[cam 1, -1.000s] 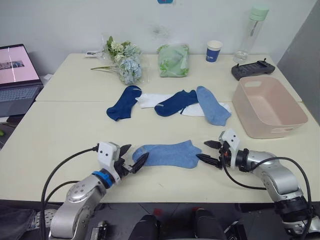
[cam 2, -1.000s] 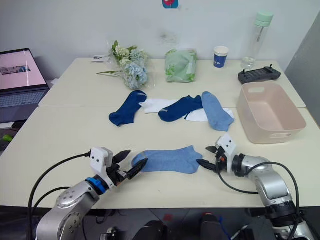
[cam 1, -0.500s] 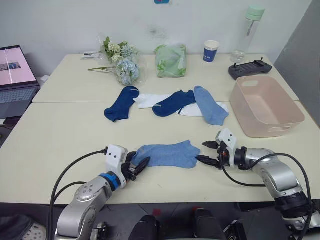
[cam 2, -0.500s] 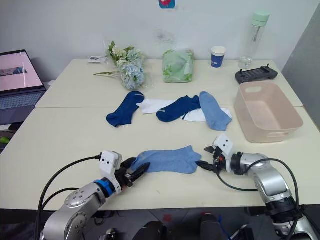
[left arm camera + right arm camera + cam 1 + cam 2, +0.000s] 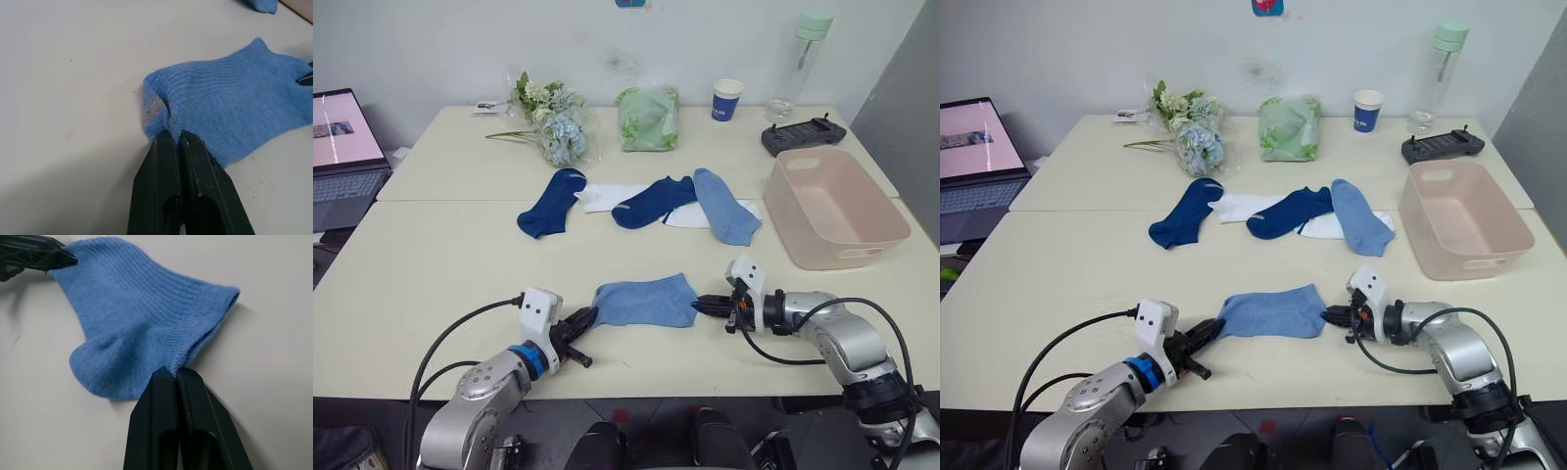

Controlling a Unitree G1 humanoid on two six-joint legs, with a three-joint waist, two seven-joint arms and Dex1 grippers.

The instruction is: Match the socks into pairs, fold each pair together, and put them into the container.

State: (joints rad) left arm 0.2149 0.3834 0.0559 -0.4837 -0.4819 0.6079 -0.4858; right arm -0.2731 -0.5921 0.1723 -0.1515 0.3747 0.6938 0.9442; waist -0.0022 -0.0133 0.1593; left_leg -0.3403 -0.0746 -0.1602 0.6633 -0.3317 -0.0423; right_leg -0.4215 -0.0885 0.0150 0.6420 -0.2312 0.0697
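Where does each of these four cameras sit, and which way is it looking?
Left eye view: on the head, looking forward and down over the table; both arms show, left claw and right claw each shut on the near light blue sock.
Right eye view: beside it, showing the same scene.
Left wrist view: on the left wrist, looking along its black fingers pinching one end of the sock.
Right wrist view: on the right wrist, looking along its fingers pinching the other end.
All four share that sock.
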